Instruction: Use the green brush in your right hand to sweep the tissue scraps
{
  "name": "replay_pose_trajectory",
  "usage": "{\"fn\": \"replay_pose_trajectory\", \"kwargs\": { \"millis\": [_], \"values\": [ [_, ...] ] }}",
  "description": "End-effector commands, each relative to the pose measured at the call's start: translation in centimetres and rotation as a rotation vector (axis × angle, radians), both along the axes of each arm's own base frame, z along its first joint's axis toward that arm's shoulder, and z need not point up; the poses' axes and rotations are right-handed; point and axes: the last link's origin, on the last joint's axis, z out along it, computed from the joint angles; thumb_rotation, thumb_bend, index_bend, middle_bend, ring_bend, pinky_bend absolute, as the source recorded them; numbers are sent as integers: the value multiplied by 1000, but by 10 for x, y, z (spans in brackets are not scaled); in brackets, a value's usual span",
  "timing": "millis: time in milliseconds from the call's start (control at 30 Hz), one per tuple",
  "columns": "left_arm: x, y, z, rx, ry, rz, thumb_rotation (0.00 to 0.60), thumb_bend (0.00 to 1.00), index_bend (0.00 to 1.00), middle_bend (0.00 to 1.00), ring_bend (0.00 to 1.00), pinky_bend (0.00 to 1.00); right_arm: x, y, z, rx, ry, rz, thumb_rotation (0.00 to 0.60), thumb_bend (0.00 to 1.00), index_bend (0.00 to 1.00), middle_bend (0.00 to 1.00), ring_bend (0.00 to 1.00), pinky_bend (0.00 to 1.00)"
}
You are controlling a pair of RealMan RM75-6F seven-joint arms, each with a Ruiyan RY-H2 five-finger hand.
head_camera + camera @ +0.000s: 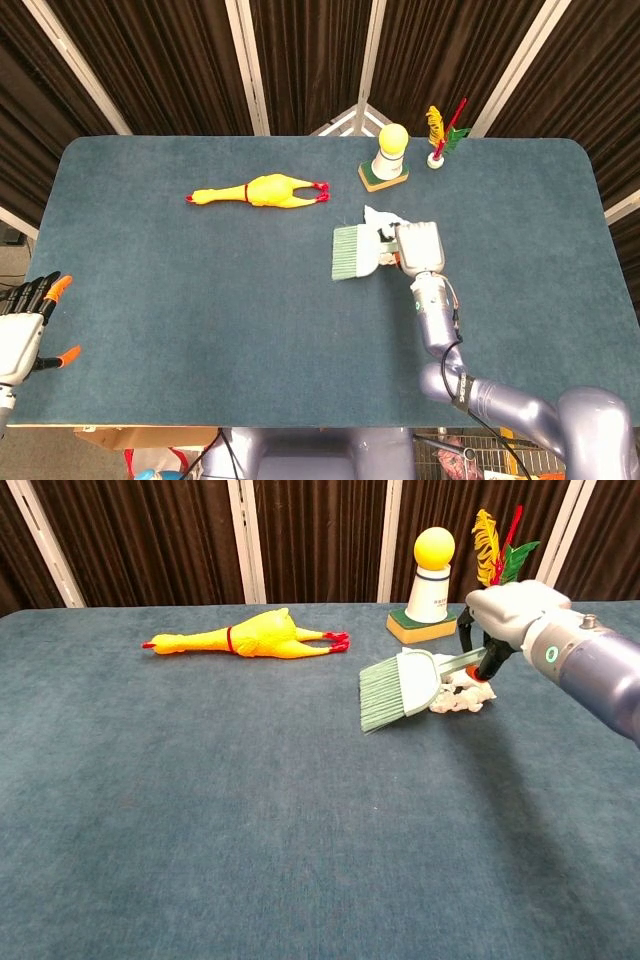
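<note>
My right hand (418, 246) (503, 612) grips the handle of the green brush (355, 250) (398, 689), whose bristles point left and hang above the table. White tissue scraps (378, 214) (457, 699) lie just under and behind the brush and hand, mostly hidden in the head view. My left hand (20, 325) hovers off the table's front left corner, fingers apart and holding nothing; the chest view does not show it.
A yellow rubber chicken (260, 190) (243, 638) lies at the back left of the blue table (200, 300). A white post with a yellow ball (387, 157) (430, 585) and a small feather ornament (442, 134) (497, 558) stand at the back, behind the scraps.
</note>
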Motion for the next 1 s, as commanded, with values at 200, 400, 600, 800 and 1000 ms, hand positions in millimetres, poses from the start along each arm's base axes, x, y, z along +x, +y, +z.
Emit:
{"fn": "replay_pose_trajectory", "kwargs": {
  "millis": [200, 400, 600, 800, 1000],
  "values": [
    [0, -1, 0, -6, -5, 11, 600, 0, 0, 0, 0, 17, -19, -26, 27, -64, 133, -19, 600, 576, 762, 970, 970, 824],
    [1, -2, 0, -8, -9, 9, 600, 0, 0, 0, 0, 17, -46, -30, 61, -122, 262, -51, 600, 577, 761, 970, 970, 824],
    [3, -3, 1, -5, -13, -2, 600, 0, 0, 0, 0, 17, -72, -24, 104, -181, 364, -96, 600, 579, 762, 970, 970, 824],
    [5, -3, 0, -7, -15, -11, 600, 0, 0, 0, 0, 17, -83, -14, 139, -231, 414, -118, 600, 579, 762, 970, 970, 824],
    [7, -2, -3, -13, -14, -22, 600, 0, 0, 0, 0, 17, -50, -5, 149, -241, 330, -38, 600, 579, 762, 970, 970, 824]
  ]
}}
